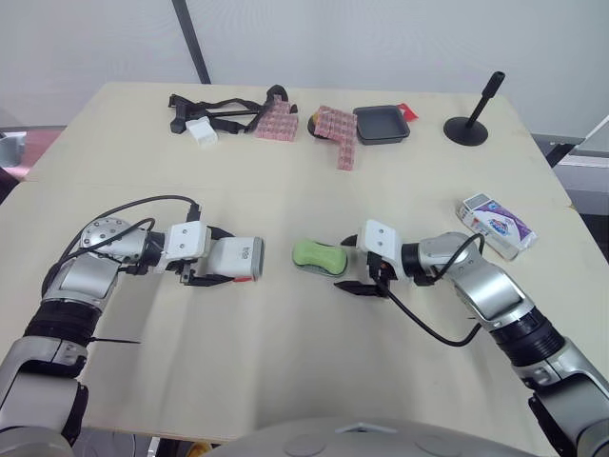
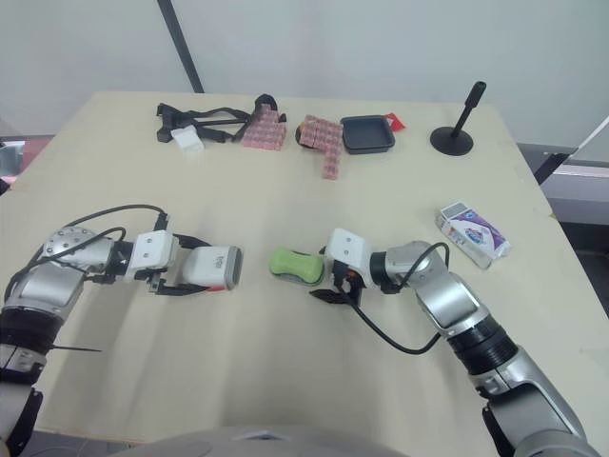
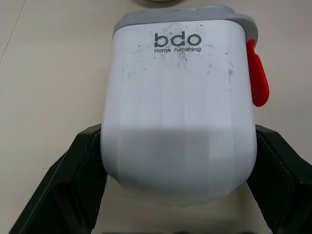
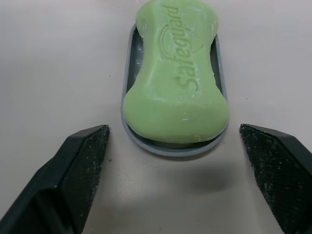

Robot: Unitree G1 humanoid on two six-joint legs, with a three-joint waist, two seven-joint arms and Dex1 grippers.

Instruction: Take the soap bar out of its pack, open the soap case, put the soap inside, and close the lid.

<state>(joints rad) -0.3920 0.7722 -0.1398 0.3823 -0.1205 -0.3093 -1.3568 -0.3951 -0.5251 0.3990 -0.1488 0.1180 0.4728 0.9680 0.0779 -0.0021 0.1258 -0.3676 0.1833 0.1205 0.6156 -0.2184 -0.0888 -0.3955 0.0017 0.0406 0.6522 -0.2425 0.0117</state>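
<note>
- Left gripper (image 1: 217, 257): clamped on the white soap case cover (image 3: 178, 112), one black finger (image 3: 73, 185) pressed against each side. It holds the cover on the left half of the table (image 1: 285, 381), low over the surface; I cannot tell whether the cover touches the table.
- Cover markings: "bdo" in dark letters with "Home Furnishing" beneath. There is a grey rim at the end away from the wrist, a red tab (image 3: 257, 73) on one side, and dark specks on the white face.
- Soap bar (image 4: 175, 92): green, unwrapped, embossed "Safeguard" along its length. It lies in the grey base (image 4: 127, 73) of the case, near the middle of the table, and overhangs the base at the end away from the right wrist.
- Base and cover are apart; the cover is just to the robot's left of the soap, with bare table between them.
- Right gripper (image 1: 348, 265): fingers spread wide and holding nothing. The fingertips (image 4: 83, 161) stand on either side just short of the near end of the soap, touching neither soap nor base.
- Soap pack (image 1: 497, 225): a white and purple box lying flat near the right edge of the table, well apart from the soap. Its print is too small to read.
- Far edge of the table: black straps with a white block (image 1: 202, 131), two pink patterned packets (image 1: 278, 121), a black tray (image 1: 381, 124) and a black stand (image 1: 471, 119).
</note>
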